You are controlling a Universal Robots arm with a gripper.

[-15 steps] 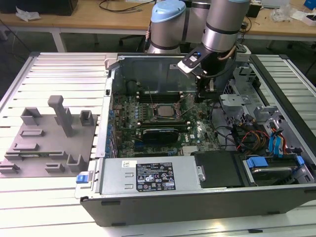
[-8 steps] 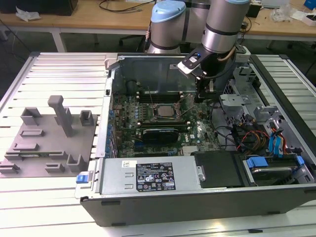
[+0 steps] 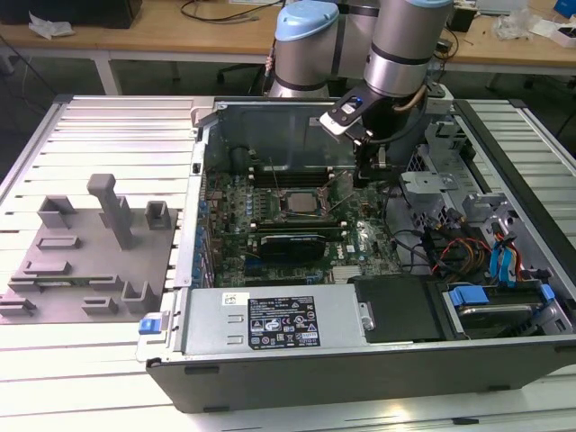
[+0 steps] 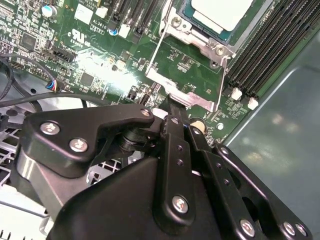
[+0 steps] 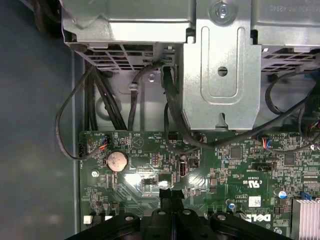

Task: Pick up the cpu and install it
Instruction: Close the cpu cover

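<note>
Computer case [image 3: 360,378]: open on the bench [image 3: 108,126]; holds the motherboard [image 3: 360,243] and the power supply [image 3: 270,319].
Socket [image 4: 197,42]: on the motherboard, bracket open; holds the cpu [image 4: 222,11], lying flat.
Gripper [image 4: 172,102]: inside the case, at 3 o'clock of the cpu in the exterior view; jaws clenched, nothing seen between them.
Grey fixture [image 3: 81,261]: on the bench, at 9 o'clock of the case.

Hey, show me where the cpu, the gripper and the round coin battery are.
cpu [image 4: 222,11]: second wrist view, on its pale metal top.
gripper [image 5: 170,193]: first wrist view, between its fingertips.
coin battery [image 5: 117,161]: first wrist view, middle of its round face.
</note>
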